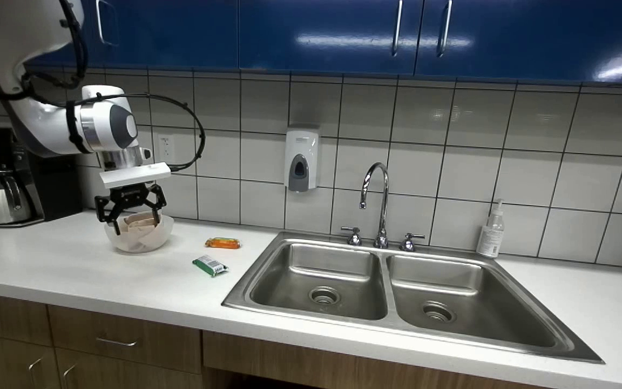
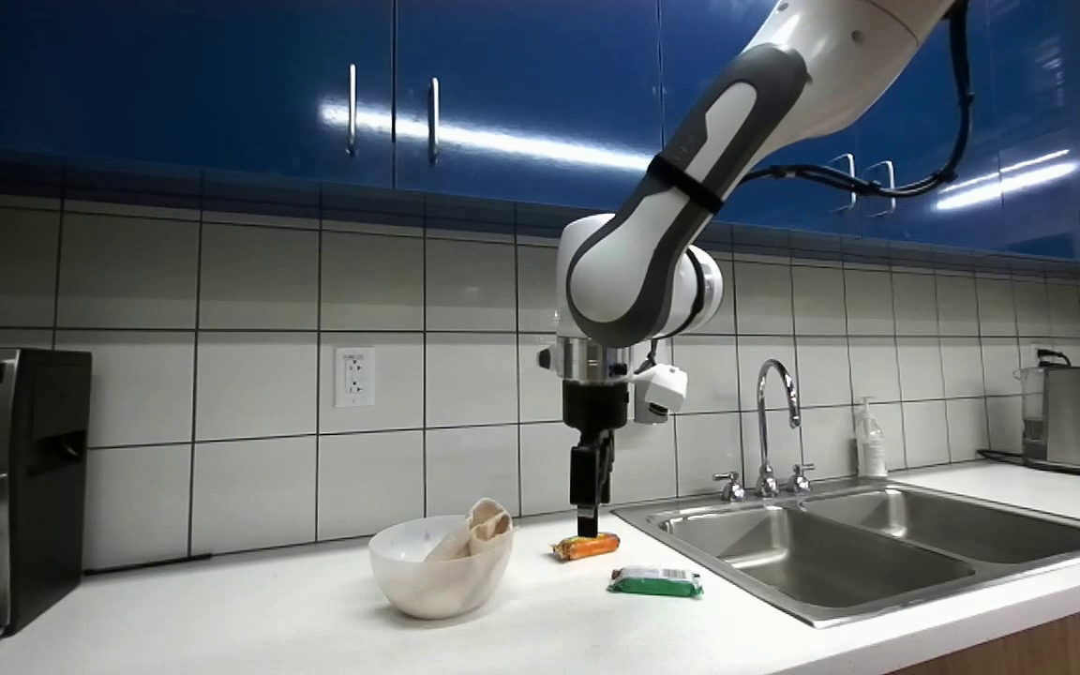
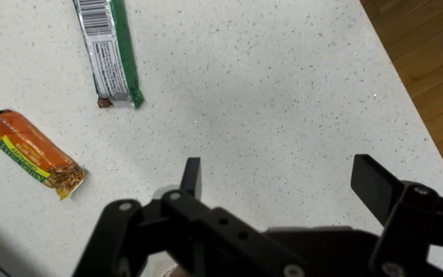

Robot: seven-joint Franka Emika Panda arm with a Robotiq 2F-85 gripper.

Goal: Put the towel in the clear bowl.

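Closest to my wrist camera, the black, jointed two-fingered gripper (image 3: 277, 169) stands spread wide, its flat-faced fingers (image 3: 375, 188) well apart with speckled white countertop (image 3: 244, 96) showing between them. Past them I see an orange-wrapped oblong snack bar (image 3: 35, 152) and, near it without touching, a green-and-white wrapped snack bar (image 3: 110, 54), both lying flat. My folded beige cloth towel (image 2: 484, 530) sits in the round, translucent whitish bowl (image 2: 437, 586), one part rising above the rim. In an exterior view my white-and-grey robot arm (image 2: 638, 248) holds the gripper off to one side of the bowl, a gap between them. Both exterior views show a stainless steel double-basin sink (image 1: 316, 275) with a curved chrome faucet (image 1: 384, 210) at its back edge.
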